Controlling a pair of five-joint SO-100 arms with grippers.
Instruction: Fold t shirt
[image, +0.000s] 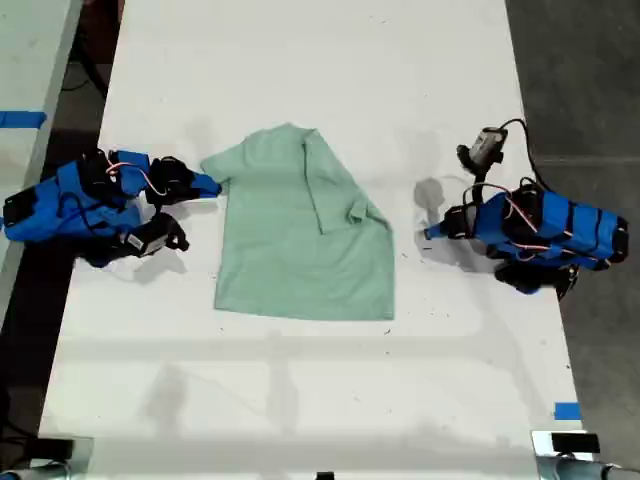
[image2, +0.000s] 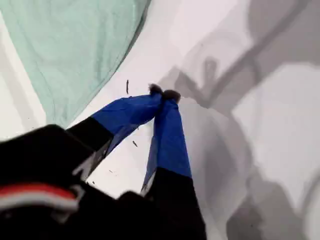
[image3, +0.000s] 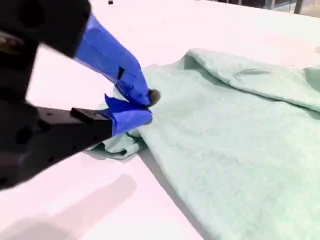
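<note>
both arms (image: 70, 205) have blue shells, black joints, thin red and white cables, and blue-taped gripper fingers (image2: 170, 135).

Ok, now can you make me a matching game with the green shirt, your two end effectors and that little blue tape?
Things:
1. t shirt
2. my first end effector
3. my second end effector
4. blue tape

Places or states:
a. shut, over the bare table, apart from the cloth
b. shut, right at the shirt's sleeve
c. pale green, mid-table, one sleeve folded in over it
d. by the table's edge, at the exterior view's lower right

Pairs: 1-c, 2-a, 3-b, 4-d
</note>
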